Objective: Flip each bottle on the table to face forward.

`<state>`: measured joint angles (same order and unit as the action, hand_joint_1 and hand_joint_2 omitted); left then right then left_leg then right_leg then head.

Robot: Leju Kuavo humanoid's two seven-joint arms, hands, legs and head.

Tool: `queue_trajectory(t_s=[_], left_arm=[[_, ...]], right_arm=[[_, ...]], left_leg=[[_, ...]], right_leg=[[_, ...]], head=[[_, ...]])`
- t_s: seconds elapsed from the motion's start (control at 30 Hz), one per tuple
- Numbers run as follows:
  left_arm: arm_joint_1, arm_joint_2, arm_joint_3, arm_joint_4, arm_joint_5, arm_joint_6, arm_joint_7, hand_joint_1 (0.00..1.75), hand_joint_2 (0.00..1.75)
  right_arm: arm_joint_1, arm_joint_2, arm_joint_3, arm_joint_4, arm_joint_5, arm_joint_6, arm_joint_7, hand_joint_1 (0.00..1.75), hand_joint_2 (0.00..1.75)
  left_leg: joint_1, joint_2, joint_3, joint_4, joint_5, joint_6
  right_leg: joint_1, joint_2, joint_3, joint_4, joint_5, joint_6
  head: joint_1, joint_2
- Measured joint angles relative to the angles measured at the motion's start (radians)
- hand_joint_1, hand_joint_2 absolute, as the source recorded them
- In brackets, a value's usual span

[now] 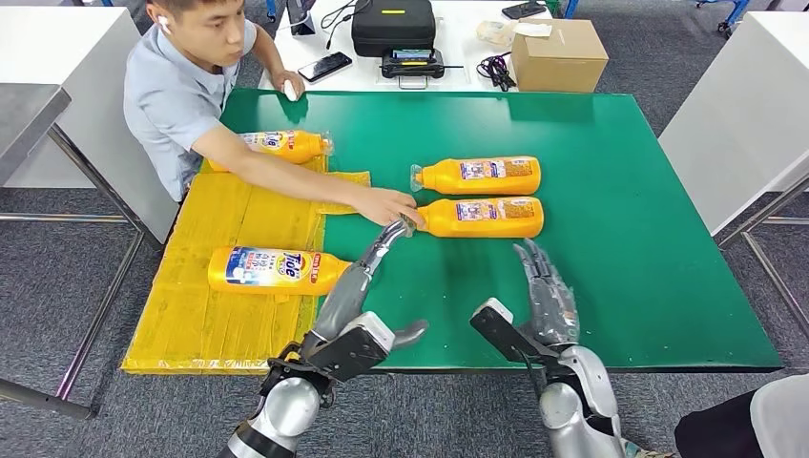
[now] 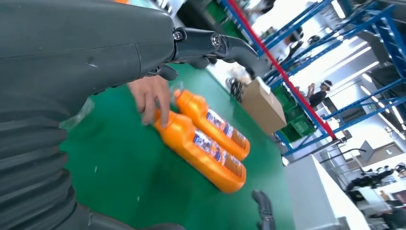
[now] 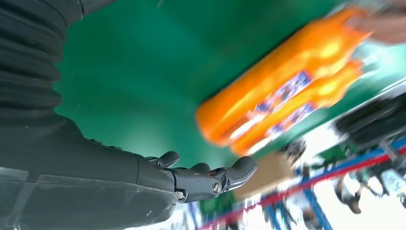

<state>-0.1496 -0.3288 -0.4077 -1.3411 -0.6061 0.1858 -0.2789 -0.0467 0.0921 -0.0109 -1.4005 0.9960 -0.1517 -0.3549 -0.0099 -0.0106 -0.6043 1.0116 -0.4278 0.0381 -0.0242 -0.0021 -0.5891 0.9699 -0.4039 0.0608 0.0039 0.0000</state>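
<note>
Left hand [image 1: 367, 262] open, near bottle [image 1: 482, 217], person's hand [image 1: 386, 204] touching it

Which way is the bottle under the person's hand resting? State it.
Lying on its side: the bottle lies flat on the green table, neck towards the person's hand.

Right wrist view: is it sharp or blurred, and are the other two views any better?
Right wrist view: the two orange plastic bottles are smeared by motion blur, labels unreadable; the dark right hand stays sharp. Left wrist view: bottles fairly clear, bright glare in the background. Head view: sharp, evenly lit, soft shadows on the green table mat.
</note>
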Motion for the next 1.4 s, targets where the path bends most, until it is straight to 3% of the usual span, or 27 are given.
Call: queue_trajectory(t_s=[0.27, 0.53, 0.93, 1.4], left_arm=[[0.022, 0.000, 0.025, 0.001, 0.040, -0.003, -0.002, 0.00, 1.75], [0.056, 0.002, 0.033, -0.053, 0.035, 0.000, 0.010, 0.00, 1.75], [0.120, 0.011, 0.046, -0.183, 0.082, -0.067, 0.066, 0.00, 1.75], [0.144, 0.016, 0.043, -0.204, 0.053, -0.084, 0.061, 0.00, 1.75]], right_arm=[[0.000, -0.032, -0.004, 0.000, 0.110, -0.046, 0.034, 0.00, 1.75], [0.011, -0.070, -0.002, 0.003, 0.327, -0.095, 0.104, 0.00, 1.75], [0.046, -0.133, -0.003, 0.040, 0.237, -0.010, 0.108, 0.00, 1.75], [-0.002, -0.159, 0.035, 0.125, 0.310, -0.034, 0.140, 0.00, 1.75]], left_leg=[[0.000, 0.000, 0.000, 0.000, 0.000, 0.000], [0.000, 0.000, 0.000, 0.000, 0.000, 0.000], [0.000, 0.000, 0.000, 0.000, 0.000, 0.000], [0.000, 0.000, 0.000, 0.000, 0.000, 0.000]], right_leg=[[0.000, 0.000, 0.000, 0.000, 0.000, 0.000], [0.000, 0.000, 0.000, 0.000, 0.000, 0.000], [0.000, 0.000, 0.000, 0.000, 0.000, 0.000], [0.000, 0.000, 0.000, 0.000, 0.000, 0.000]], head=[[0.000, 0.000], [0.000, 0.000], [0.000, 0.000], [0.000, 0.000]])
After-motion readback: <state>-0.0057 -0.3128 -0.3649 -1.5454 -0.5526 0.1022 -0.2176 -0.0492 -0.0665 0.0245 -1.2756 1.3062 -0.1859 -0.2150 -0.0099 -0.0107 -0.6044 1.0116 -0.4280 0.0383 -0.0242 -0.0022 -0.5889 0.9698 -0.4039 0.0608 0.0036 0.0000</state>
